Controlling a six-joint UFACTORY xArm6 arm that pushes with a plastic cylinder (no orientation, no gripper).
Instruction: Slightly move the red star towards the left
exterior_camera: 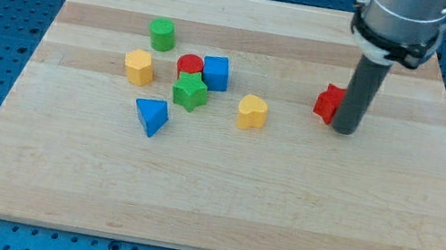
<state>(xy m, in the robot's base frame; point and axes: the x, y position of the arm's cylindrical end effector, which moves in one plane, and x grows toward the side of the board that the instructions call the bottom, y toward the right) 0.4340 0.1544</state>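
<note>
Our red star sits right of centre in the frame, partly hidden behind our rod, with my tip touching its right side. We have no fingers, only the bare rod. We judge a short, straight nudge toward the frame's left suffices, stopping well before the yellow heart.

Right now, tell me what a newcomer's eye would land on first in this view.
First, my thick dark rod coming down from the view's top right, my tip on the wooden board right against the red star, which peeks out on its left side. Next, the cluster at the view's left centre: a red cylinder, blue cube and green star packed together, with other blocks spaced around.
</note>
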